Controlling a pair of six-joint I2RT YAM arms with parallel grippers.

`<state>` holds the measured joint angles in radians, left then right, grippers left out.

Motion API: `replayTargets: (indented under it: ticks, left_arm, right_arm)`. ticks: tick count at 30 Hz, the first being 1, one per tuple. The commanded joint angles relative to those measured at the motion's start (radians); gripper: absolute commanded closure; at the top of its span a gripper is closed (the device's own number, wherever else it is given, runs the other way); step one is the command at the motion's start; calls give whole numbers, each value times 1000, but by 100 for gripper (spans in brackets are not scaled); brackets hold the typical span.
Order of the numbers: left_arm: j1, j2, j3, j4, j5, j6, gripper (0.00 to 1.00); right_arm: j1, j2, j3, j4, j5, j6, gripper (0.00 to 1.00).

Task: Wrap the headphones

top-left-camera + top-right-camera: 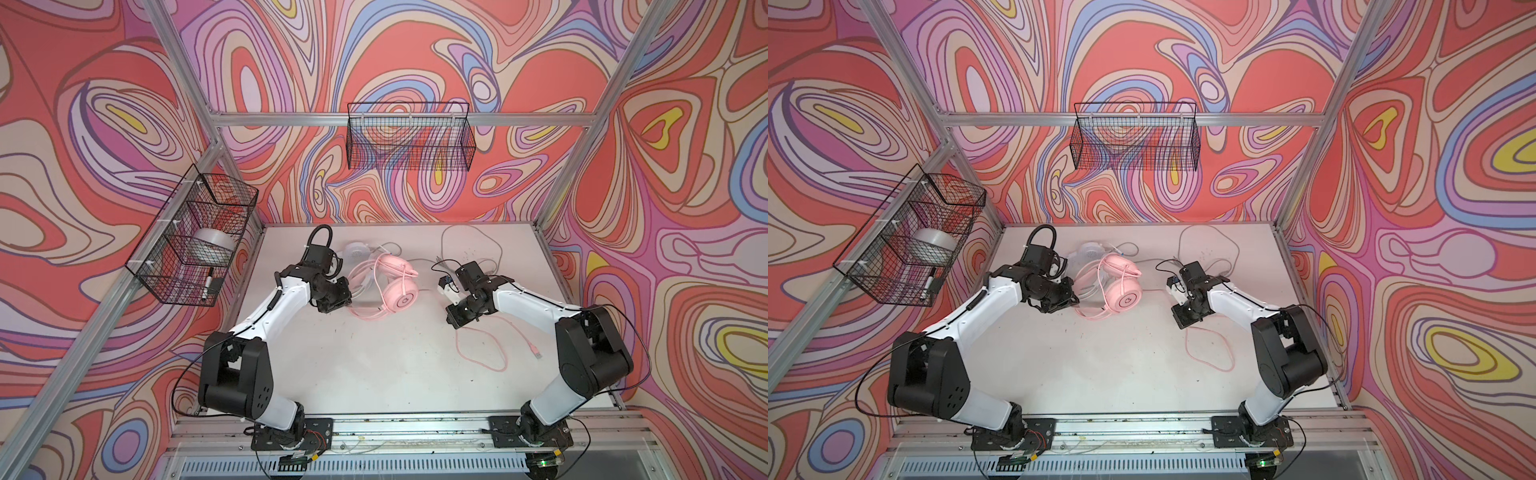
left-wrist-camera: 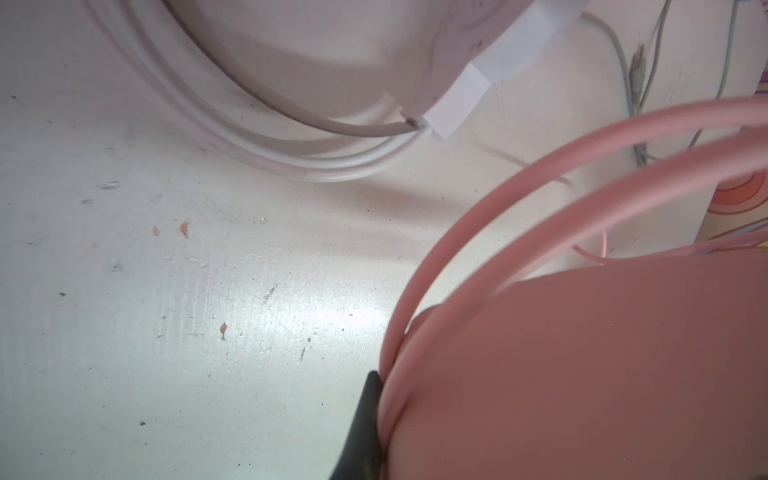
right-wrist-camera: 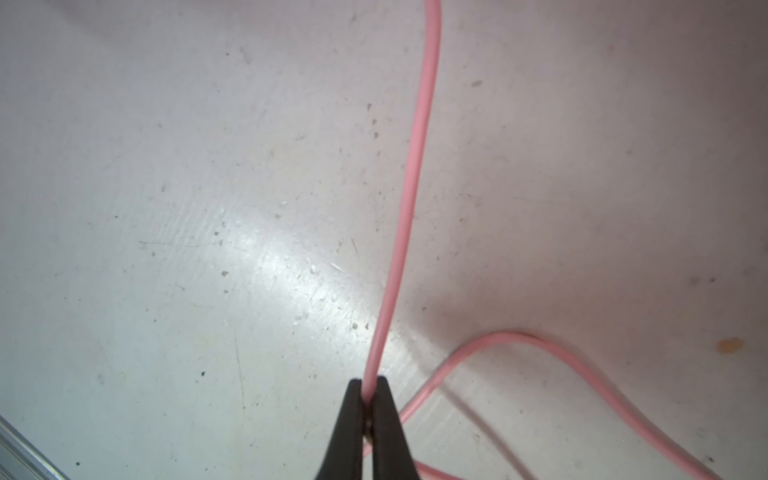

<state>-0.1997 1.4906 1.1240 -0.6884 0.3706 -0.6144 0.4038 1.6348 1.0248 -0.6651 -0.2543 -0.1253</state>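
Observation:
The pink headphones (image 1: 399, 291) (image 1: 1125, 297) lie at the table's back middle, with pink loops wound round them. The white headphones (image 1: 358, 251) lie just behind, partly covered. My left gripper (image 1: 347, 305) is shut on the pink headset's band. In the left wrist view one black finger (image 2: 365, 415) presses against the pink headphones (image 2: 582, 374), and the other finger is hidden. My right gripper (image 3: 368, 386) is shut on the pink cord (image 3: 415, 166), right of the headset (image 1: 455, 322). Slack pink cord (image 1: 482, 357) loops on the table.
The pink cord's USB plug (image 1: 536, 352) lies at the right. A pale grey cord (image 1: 469, 237) loops at the back right. One wire basket (image 1: 409, 137) hangs on the back wall. Another (image 1: 195, 237), on the left wall, holds a round white thing.

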Motion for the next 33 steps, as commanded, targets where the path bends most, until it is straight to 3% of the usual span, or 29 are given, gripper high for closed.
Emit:
replayTargets:
  ticks: [1,12,20,33]
  left_arm:
    - [1,-49,-14,55,21,-61,100]
    - [8,-45,6,20,-93,-85,100]
    - [8,-14,26,-19,-184,-89,100]
    - [8,26,93,-71,-290,-85,100]
  right_arm:
    - [57,-34,-7,-3,-16,-56,100]
    - [214,-156,-10,-51,-75,-151,100]
    - [263,-252,13,-110,-175,-229,100]
    - [355,-201,174,-210,-206,-404,100]
